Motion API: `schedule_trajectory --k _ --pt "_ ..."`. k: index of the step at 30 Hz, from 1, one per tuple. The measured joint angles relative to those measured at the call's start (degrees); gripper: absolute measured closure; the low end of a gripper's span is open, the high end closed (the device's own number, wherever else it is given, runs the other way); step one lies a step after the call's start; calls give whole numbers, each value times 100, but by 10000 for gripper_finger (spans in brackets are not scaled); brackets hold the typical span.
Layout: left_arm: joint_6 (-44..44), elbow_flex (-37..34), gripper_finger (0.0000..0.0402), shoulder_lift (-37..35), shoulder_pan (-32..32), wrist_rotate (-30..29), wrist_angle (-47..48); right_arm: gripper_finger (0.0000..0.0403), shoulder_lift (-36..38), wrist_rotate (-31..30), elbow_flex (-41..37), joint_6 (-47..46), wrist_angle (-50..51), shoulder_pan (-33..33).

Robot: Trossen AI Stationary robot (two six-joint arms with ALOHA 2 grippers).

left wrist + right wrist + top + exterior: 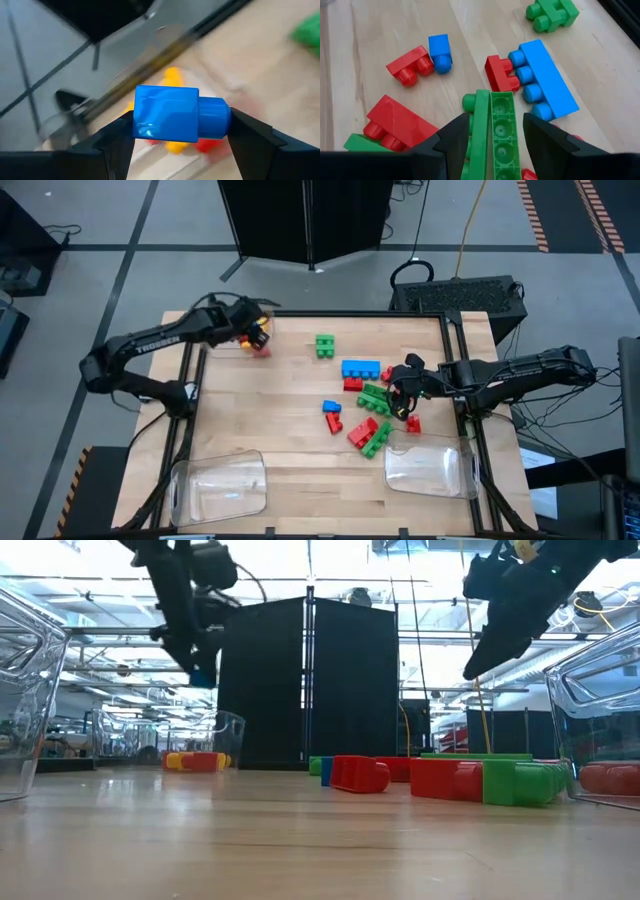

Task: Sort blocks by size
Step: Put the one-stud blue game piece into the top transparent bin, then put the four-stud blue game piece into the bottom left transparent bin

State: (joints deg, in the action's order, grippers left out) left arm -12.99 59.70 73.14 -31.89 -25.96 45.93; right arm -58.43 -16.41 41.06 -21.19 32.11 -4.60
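Two clear trays (218,485) sit at the near edge of the tabletop (290,395), one left, one right (428,468); landmark is the long blue block (361,367) mid-table. Far left of it, at the far-left corner, left pincer (256,332) hangs above the tabletop, gripping a small blue block (175,114) between its fingers. Under it a small pile of yellow and red blocks (259,343) lies inside a clear tray. Left and behind the long blue block: green block (324,345), alone. Just in front of it: small red block (353,383), touching. Front-left of it: small blue block (331,407) beside a red one (333,422). Right of the long blue block, right pincer (407,393) hangs part open and empty above the heap. Front of the long blue block: red and green blocks (368,434) piled together near the right tray.
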Motion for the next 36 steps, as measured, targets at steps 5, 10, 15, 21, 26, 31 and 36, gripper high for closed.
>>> schedule_trajectory --k 5,10,15,21,26,31,36 --pt "168 -140 139 0 -774 800 265 229 0 -2 0 -65 -15 0" --pt "298 -450 139 7 -1414 1408 257 229 0 -2 0 -63 -15 0" --pt "667 -742 135 7 -1831 1412 250 229 0 -2 0 -34 -15 0" --pt "952 -1034 98 7 -1883 1601 61 229 0 -7 0 537 -14 0" --pt "901 -1064 66 75 -1877 1719 46 229 0 -26 0 513 269 0" --pt "885 -1064 58 83 -1877 1700 -84 229 0 -25 0 -151 965 0" --pt "838 -1064 57 85 -1877 1692 -269 229 0 -239 -2 -919 1454 0"
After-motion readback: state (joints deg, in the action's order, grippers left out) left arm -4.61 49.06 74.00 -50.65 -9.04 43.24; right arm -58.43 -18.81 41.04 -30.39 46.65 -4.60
